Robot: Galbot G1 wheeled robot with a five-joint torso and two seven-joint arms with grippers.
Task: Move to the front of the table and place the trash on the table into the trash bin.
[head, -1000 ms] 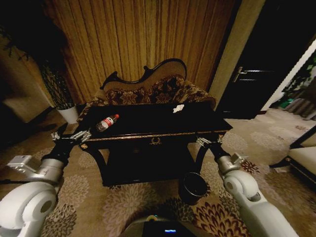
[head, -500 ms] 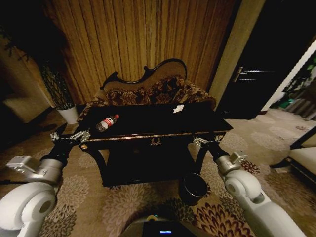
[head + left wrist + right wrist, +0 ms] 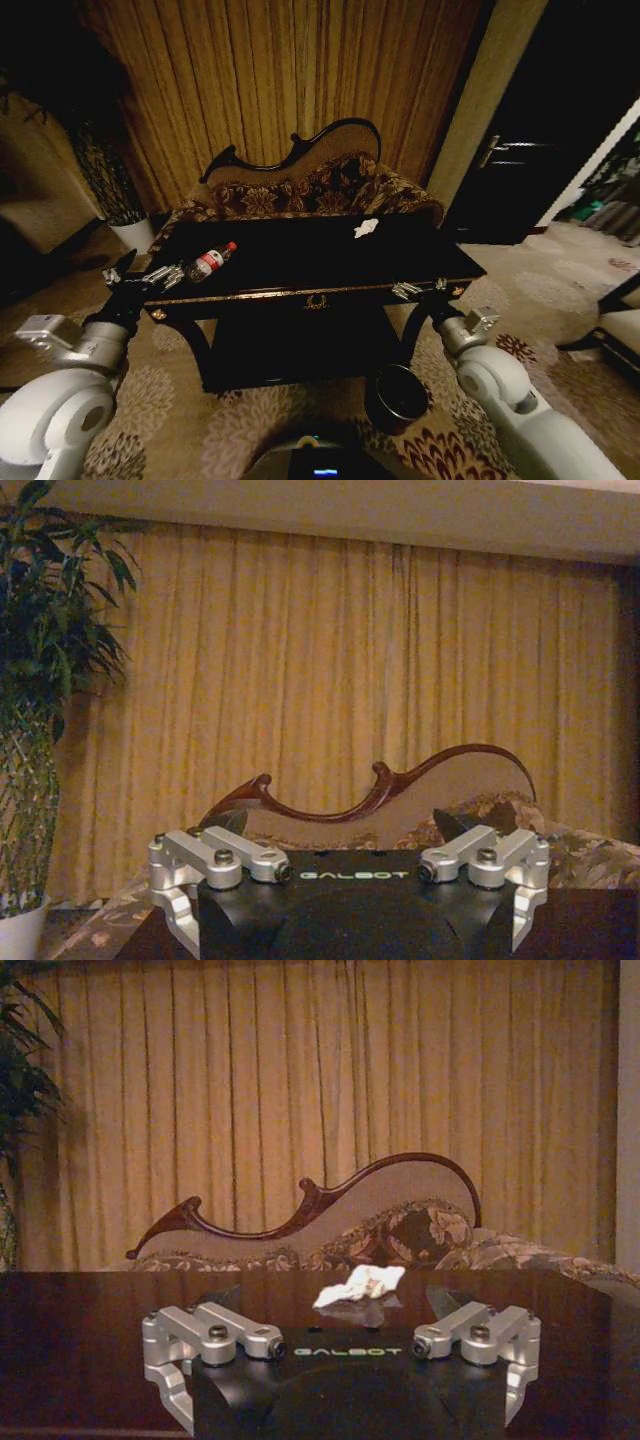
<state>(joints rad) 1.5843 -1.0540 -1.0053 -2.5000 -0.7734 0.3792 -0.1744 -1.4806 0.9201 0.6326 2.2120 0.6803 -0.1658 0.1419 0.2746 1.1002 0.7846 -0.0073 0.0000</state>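
We count one table point(image 3: 300, 255), black and glossy, gold trim along the front edge, one gold emblem at centre front, a lower shelf beneath. On its top: one bottle point(image 3: 209, 262), lying on its side near the left end, red cap, red-and-white label; label text too small to read. One white paper scrap point(image 3: 366, 228), crumpled, toward the back right of the top, well apart from the bottle. In the right wrist view the same scrap point(image 3: 358, 1284) sits on the dark tabletop point(image 3: 90, 1340) with its reflection under it.

One bin point(image 3: 400, 394), round and dark, on the carpet below the table's front right corner.

Two grippers. Left gripper point(image 3: 135, 277) held just off the table's left end, beside the bottle and not touching it; fingers apart, nothing between them. Right gripper point(image 3: 419, 290) at the front edge near the right end; fingers apart as well, nothing held.

Writing: "GALBOT" reads on each gripper body in both wrist views.

Behind the table: one sofa point(image 3: 300, 185), floral, curved dark frame. One plant point(image 3: 100, 180) in a white pot at left. Curtains point(image 3: 290, 80) across the back wall.
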